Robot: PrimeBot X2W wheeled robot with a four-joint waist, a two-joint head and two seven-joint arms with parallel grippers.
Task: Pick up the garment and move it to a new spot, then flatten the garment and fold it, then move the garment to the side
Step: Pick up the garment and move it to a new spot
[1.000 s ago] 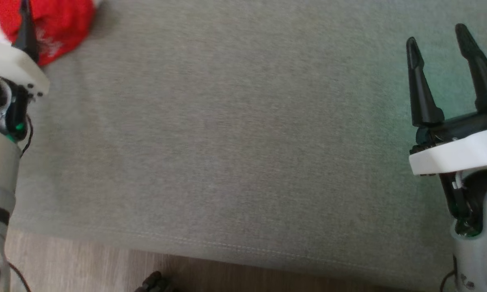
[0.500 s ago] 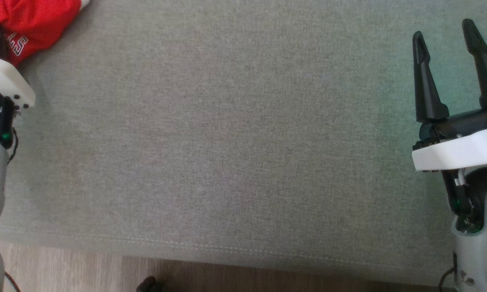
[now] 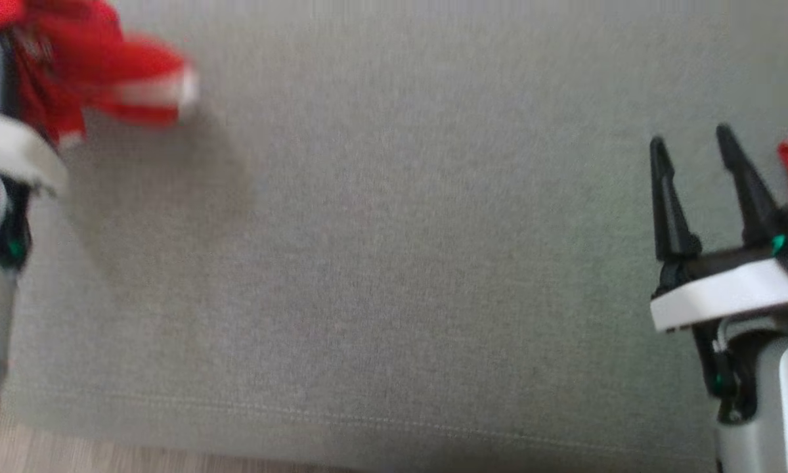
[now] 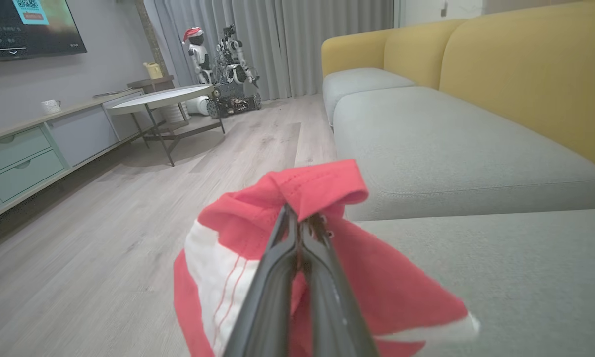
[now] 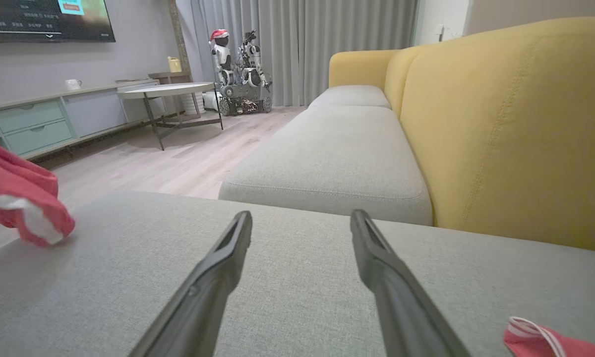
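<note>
The left pincer (image 4: pixel 300 218) is pressed together on a fold of the red and white garment (image 4: pixel 401 292). The rest of the cloth hangs bunched below the fingers. In the head view the garment sits at the far left of the grey sofa seat (image 3: pixel 400 263) and casts a shadow on it, so it looks raised. I cannot tell whether its lowest tip touches the seat. The right pincer (image 3: pixel 689 135) is spread wide and holds nothing, low over the right side of the seat.

The main risk is the hold. It takes in only a thin fold, so a quick swing could pull the cloth free. From the left wrist, wooden floor (image 4: pixel 104 248) shows right behind the garment, so a slip here could drop it off the sofa. The loose hanging part could also drag on the seat and bunch further, which would make flattening harder.

The corner of a folded red and white garment (image 5: pixel 540 339) lies just beside the right pincer. It could get caught up in a spread or fold.

The middle of the seat is bare, with wide room between the two arms. It is bounded by the front seam (image 3: pixel 368 420) near the robot and another grey cushion on the far side.
</note>
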